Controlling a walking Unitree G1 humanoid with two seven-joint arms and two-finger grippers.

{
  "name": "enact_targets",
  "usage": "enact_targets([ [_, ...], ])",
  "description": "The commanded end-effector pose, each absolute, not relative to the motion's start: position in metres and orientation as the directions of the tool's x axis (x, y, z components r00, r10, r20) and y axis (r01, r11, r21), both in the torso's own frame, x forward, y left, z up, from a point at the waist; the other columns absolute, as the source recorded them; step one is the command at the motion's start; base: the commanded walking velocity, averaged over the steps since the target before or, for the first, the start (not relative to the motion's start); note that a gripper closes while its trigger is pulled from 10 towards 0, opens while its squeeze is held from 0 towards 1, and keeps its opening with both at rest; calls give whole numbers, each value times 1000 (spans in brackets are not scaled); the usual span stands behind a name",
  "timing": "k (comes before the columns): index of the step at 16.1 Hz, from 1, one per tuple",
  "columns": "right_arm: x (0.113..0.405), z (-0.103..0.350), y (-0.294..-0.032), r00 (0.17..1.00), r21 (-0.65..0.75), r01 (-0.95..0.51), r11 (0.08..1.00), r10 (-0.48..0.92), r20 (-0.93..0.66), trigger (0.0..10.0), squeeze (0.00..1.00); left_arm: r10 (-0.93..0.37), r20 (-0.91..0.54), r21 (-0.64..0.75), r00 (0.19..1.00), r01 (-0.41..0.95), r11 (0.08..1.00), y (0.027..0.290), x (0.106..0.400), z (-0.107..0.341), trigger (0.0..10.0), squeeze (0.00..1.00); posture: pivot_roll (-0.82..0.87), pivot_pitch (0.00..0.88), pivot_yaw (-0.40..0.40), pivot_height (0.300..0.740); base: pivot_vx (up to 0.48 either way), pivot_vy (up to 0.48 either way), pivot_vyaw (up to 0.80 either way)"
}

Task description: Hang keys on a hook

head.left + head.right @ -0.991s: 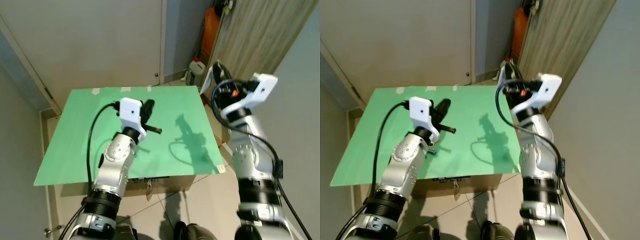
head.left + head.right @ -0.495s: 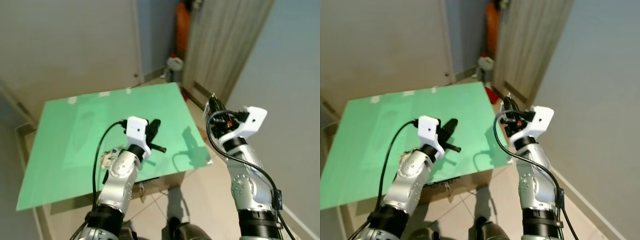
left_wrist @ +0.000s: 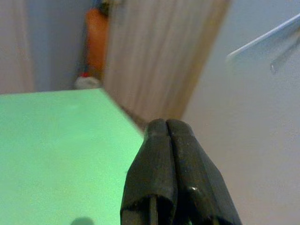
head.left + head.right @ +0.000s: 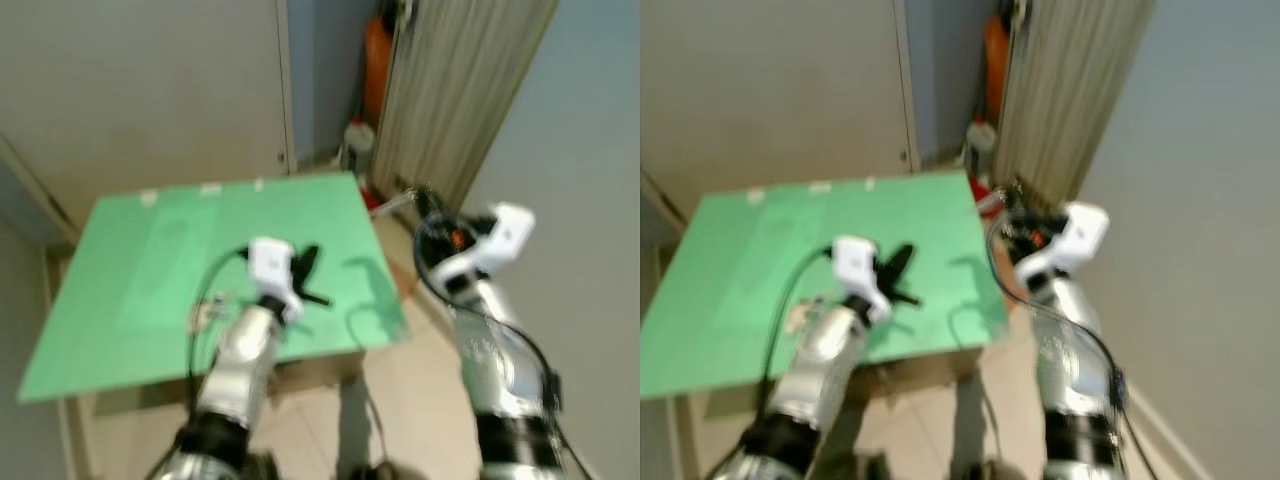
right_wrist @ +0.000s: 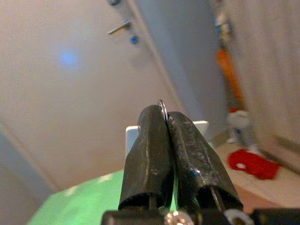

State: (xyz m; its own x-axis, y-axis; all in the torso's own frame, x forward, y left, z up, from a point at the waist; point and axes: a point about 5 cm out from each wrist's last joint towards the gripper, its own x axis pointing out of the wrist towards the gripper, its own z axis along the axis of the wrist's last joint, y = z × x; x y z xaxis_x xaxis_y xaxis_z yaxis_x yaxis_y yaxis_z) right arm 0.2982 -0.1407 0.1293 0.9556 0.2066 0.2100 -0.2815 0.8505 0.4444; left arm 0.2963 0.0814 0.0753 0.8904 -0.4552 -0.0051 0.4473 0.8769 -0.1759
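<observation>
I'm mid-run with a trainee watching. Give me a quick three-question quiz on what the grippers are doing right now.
1. True or false: the left gripper is shut with nothing between its fingers.
2. What peeks out between the fingertips of the right gripper? A) a thin metal ring B) a red cloth C) a white cable
3. Fill in: the left gripper hangs over the ___ table.
Key: 1 true; 2 A; 3 green.
</observation>
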Motion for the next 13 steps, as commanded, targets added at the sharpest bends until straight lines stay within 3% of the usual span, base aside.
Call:
enact_targets([
  [1,299,129,-137,955,448,-284,848,209,209,10000,0,-444,-12,-170,896,436,884,88,297,74,10000,0,20,48,20,740,0,-480,0],
  [3,298,122,-140,961,442,-268,856,210,178,10000,0,-449,-11,-173,893,441,881,88,296,73,10000,0,21,50,21,740,0,-480,0],
  [8,298,131,-150,950,583,-305,753,192,248,10000,0,-457,-8,-176,889,449,876,86,296,74,10000,0,21,54,28,740,0,-480,-800],
  [13,296,137,-155,931,629,-357,691,209,299,10000,0,-464,-2,-169,886,457,873,83,299,77,10000,0,17,55,36,740,0,-452,-800],
])
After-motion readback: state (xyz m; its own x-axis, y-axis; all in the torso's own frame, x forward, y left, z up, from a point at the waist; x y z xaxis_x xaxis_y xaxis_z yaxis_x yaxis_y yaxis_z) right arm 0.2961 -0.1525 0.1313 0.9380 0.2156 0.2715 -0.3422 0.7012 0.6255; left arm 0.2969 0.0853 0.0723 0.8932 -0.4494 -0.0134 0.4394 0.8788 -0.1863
